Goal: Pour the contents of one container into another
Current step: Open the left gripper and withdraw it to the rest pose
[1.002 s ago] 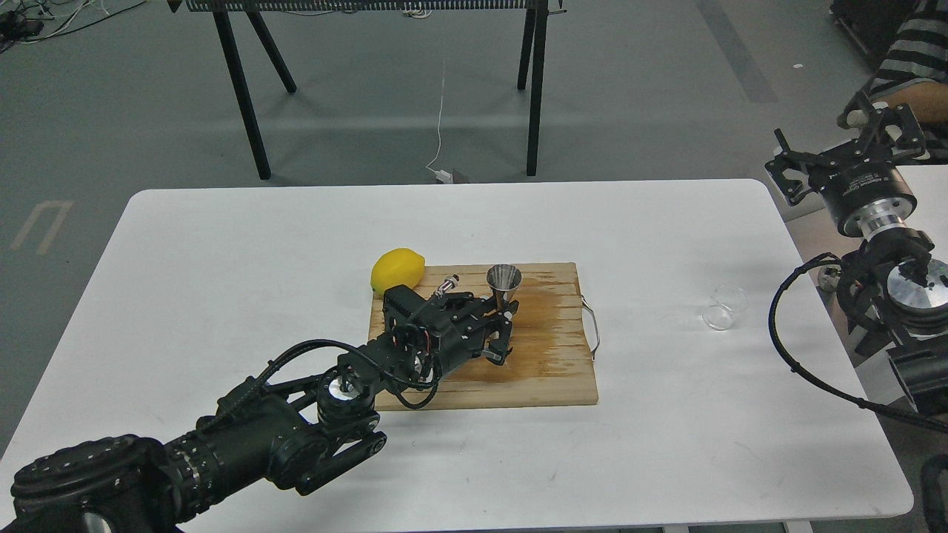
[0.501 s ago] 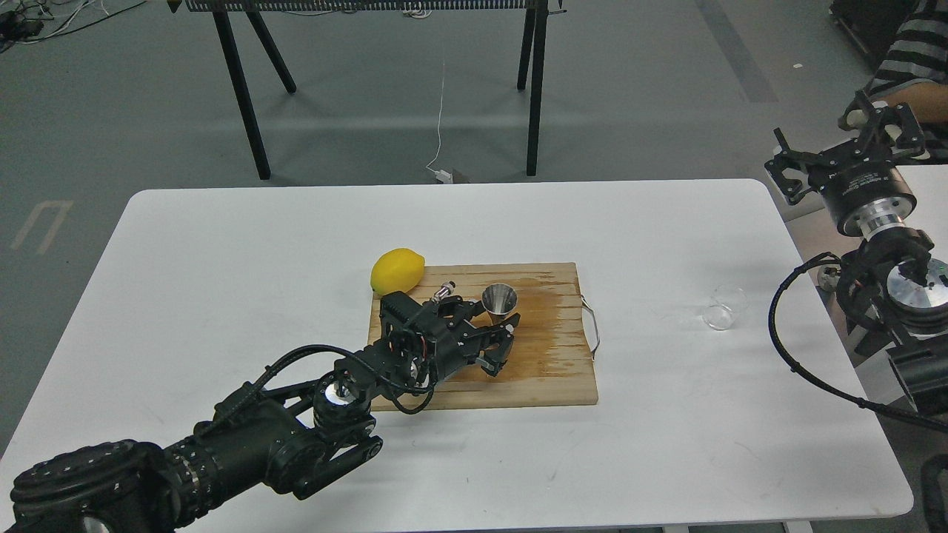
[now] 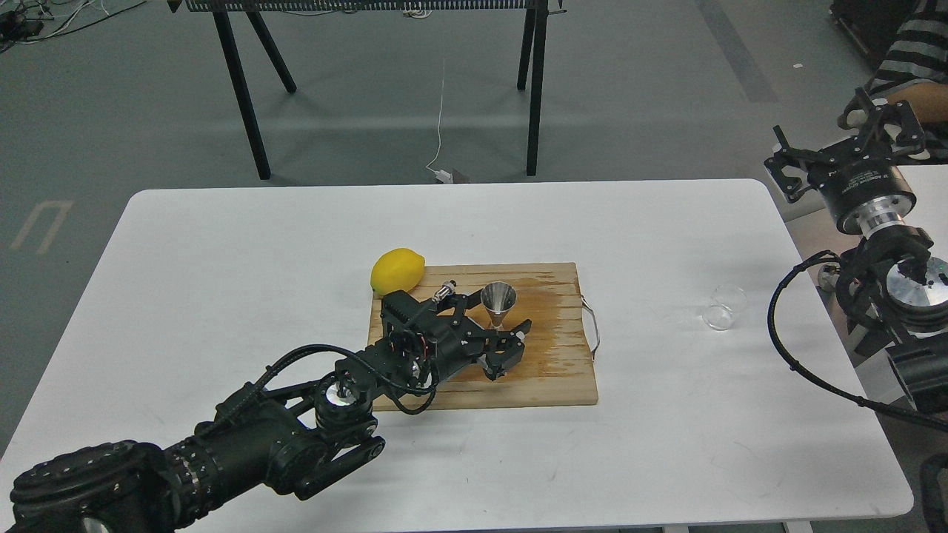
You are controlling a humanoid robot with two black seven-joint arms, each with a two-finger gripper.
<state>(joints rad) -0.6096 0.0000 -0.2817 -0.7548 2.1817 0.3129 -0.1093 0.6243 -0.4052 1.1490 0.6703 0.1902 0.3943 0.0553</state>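
The steel jigger (image 3: 498, 298) stands upright on the wet wooden cutting board (image 3: 552, 370), its wide mouth up. My left gripper (image 3: 503, 337) reaches in from the lower left and is opening around the jigger's lower cone, which its fingers mostly hide. The clear glass cup (image 3: 723, 309) sits alone on the white table (image 3: 222, 244), well to the right of the board. My right gripper (image 3: 829, 144) hangs open and empty beyond the table's right edge, up and right of the cup.
A yellow lemon (image 3: 398, 271) rests at the board's far left corner, just behind my left wrist. A metal handle (image 3: 592, 326) sticks out of the board's right side. A person in a striped shirt (image 3: 918, 52) sits at far right.
The left gripper has pulled the jigger a little toward me and left. It was upright half a second ago and still is. The right arm has barely moved.
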